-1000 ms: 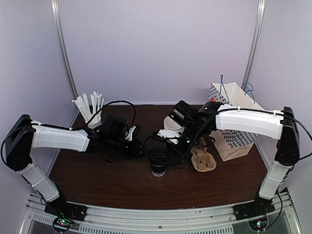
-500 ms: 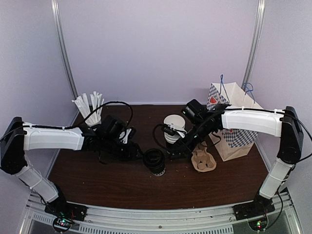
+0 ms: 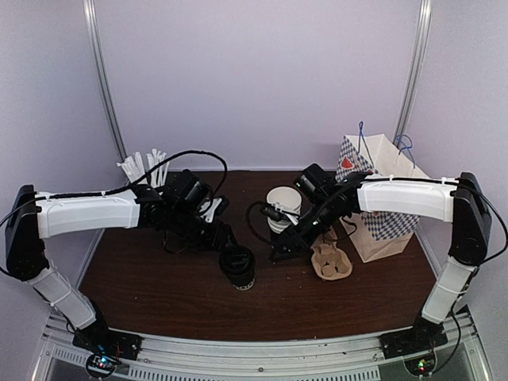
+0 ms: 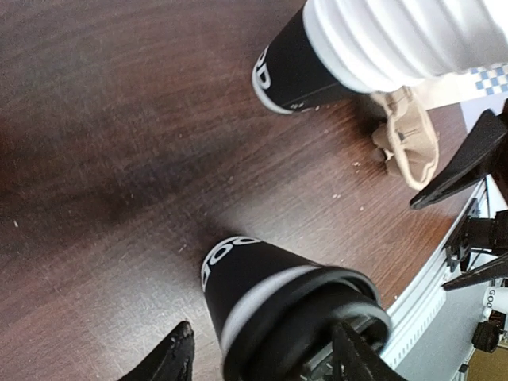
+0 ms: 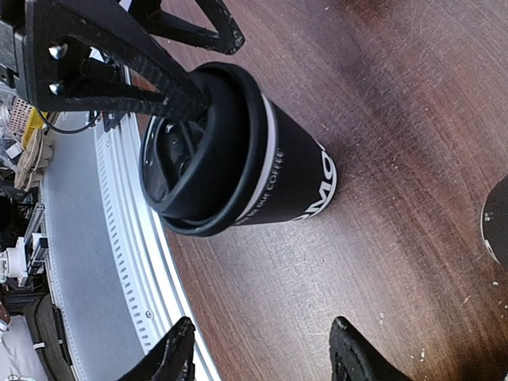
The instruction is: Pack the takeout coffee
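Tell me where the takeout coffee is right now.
In the top view, the takeout coffee stands on the table front and centre, at the left gripper. The right gripper and the cardboard cup carrier lie to its right.

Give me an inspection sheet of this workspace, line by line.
Surface: dark wood table, a few crumbs.
Job's things: takeout coffee near centre, lid on.
Clutter: stack of white cups; cup of white sticks; cardboard cup carrier; checkered paper bag.
Grippers: left gripper part open, one finger at the coffee's lid end; right gripper open, off the coffee.
Cables: black cables looping over both wrists.
Surroundings: pale purple walls, metal rails.
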Robot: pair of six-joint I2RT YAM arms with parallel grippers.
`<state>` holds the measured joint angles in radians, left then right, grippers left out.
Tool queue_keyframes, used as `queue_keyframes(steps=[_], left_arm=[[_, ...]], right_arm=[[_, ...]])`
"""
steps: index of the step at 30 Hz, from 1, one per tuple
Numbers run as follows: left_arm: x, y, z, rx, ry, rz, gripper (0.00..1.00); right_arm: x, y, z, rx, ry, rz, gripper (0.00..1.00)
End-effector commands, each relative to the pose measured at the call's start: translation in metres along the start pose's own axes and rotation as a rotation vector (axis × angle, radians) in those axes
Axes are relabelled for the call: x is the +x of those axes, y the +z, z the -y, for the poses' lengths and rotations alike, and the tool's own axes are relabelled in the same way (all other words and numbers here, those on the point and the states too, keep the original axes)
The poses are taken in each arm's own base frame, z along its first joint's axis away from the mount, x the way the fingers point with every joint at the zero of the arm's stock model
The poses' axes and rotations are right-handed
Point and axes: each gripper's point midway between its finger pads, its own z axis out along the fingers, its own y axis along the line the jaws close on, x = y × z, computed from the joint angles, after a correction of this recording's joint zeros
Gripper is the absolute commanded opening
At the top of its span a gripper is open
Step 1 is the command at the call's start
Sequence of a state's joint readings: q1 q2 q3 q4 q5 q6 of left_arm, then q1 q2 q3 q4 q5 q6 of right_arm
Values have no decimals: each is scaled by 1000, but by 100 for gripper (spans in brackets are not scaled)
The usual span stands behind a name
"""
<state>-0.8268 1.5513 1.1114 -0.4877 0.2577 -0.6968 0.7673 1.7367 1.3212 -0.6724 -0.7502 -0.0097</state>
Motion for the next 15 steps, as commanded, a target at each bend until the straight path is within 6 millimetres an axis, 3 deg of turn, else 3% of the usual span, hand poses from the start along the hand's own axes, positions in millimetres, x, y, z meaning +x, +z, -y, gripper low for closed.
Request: queue_keyframes(steps=[1, 9, 15], left_arm=[[-1, 0, -5, -16, -1, -7, 60], [4, 5, 0, 29, -6, -29, 61], [17, 16, -19, -30, -47, -77, 56]], right_arm=[[-2, 7, 1, -37, 26, 3, 58], [-6, 21, -2, -113, 101, -10, 57], [-6, 31, -3, -154, 141, -22, 56]])
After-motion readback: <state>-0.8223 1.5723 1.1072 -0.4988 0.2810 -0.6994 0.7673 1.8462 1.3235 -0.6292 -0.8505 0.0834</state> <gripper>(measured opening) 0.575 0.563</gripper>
